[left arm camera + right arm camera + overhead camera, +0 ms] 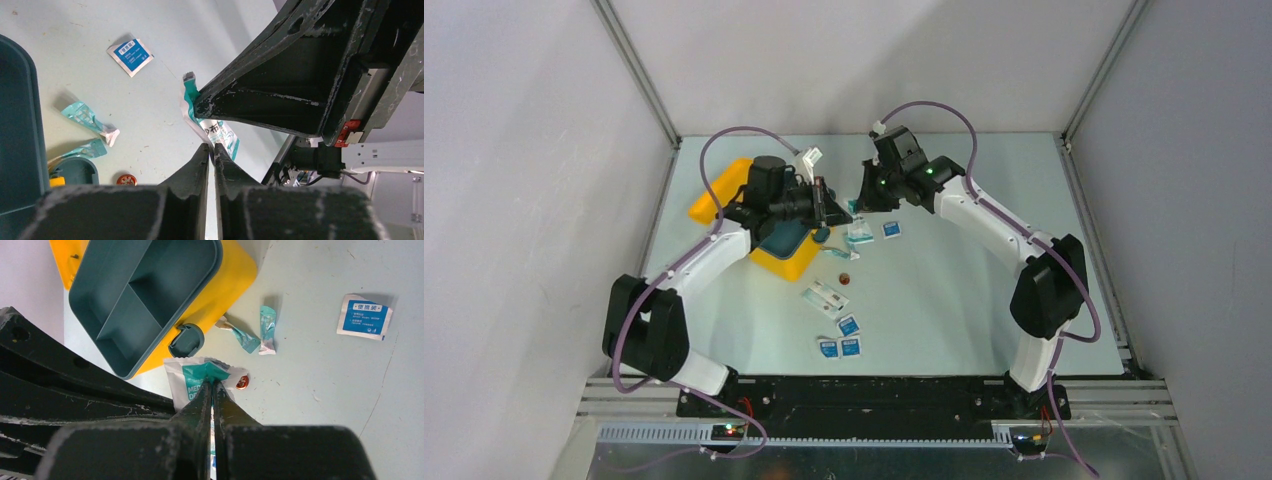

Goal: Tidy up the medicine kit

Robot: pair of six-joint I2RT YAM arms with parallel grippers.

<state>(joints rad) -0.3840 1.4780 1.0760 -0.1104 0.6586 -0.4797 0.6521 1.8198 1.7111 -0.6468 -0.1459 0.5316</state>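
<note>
Medicine kit [792, 264]: yellow box with its lid open, on the table's [954, 300] far-left part, just left of both grippers.
Tray [130, 285]: dark teal, divided, sitting in the kit.
Left gripper [213, 148]: narrowed to a slit, pinching the packet's lower edge.
Right gripper [212, 387]: clamped tight on the packet's teal top edge.
Packet [192, 375]: white and teal, held above the table between the two grippers.
Sachets: one blue-and-white sachet [364, 316] near the table's middle, and three more [849, 325] toward the near edge.
Wrappers [267, 330]: two, teal, lying beside the kit's latch [186, 340].
</note>
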